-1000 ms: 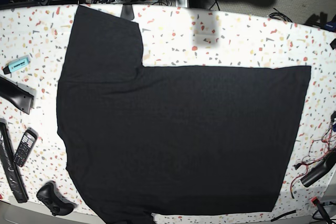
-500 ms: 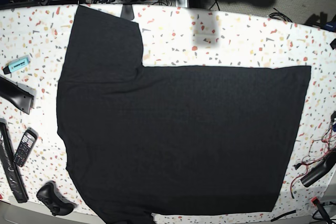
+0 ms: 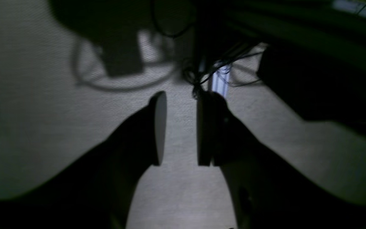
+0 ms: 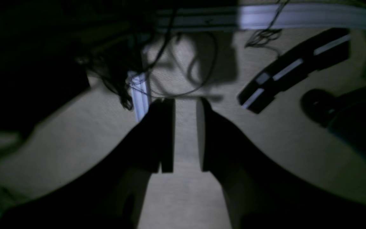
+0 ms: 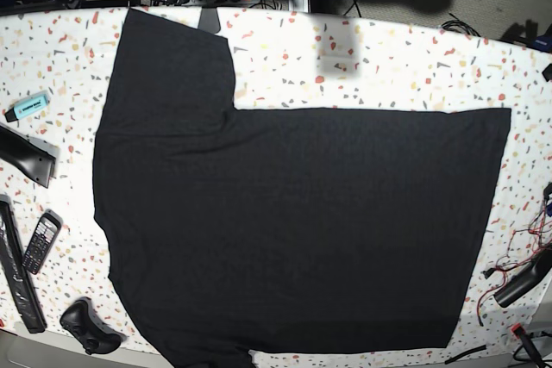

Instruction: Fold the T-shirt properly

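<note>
Flat matte black T-shirt on speckled table; both arms' fingers parted, empty.

Plain black T-shirt on a white table speckled red and grey.

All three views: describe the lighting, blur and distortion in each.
Base view: brightly lit, sharp, the table edge bowed by wide-angle distortion, soft shadows cast near the far edge; the T-shirt reads as flat black with little detail. Left wrist view: dim and soft, the left gripper a dark silhouette, jaws apart. Right wrist view: equally dark and blurred, the right gripper silhouetted, jaws apart.
</note>
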### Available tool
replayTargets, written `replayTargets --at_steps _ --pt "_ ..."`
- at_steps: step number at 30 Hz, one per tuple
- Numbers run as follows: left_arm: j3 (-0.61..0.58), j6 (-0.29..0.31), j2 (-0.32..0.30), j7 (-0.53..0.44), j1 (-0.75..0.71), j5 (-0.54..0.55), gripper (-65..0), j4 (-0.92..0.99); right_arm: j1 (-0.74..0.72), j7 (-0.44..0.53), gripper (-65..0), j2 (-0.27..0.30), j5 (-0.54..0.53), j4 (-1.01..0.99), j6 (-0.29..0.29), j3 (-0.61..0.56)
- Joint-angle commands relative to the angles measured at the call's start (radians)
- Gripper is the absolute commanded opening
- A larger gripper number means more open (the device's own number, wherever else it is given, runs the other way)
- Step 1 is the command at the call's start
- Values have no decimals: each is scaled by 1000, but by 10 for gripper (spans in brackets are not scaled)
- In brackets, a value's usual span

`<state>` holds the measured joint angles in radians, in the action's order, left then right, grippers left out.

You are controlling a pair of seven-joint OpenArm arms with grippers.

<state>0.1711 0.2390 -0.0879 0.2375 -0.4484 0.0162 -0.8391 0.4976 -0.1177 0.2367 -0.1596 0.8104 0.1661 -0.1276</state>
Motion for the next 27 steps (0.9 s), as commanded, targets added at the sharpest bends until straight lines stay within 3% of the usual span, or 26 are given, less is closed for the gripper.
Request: replayTargets --at_steps 1,6,13,22,27 --pt "-4 0 -14 3 -26 17 -495 -50 40 1 -529 18 -2 47 5 -8" --pt "-3 0 -55 32 -145 45 -495 -292 206 -11 -529 95 -87 304 6 -15" --pt "-2 0 -161 90 -283 109 -495 -592 423 -35 -530 227 -82 686 6 -14" --pt "-2 0 -339 167 -349 110 -495 -888 587 -229 -530 377 167 1122 8 -6" --pt "-2 -5 -414 185 -349 -29 -495 -1040 598 -302 -530 398 222 1273 8 45"
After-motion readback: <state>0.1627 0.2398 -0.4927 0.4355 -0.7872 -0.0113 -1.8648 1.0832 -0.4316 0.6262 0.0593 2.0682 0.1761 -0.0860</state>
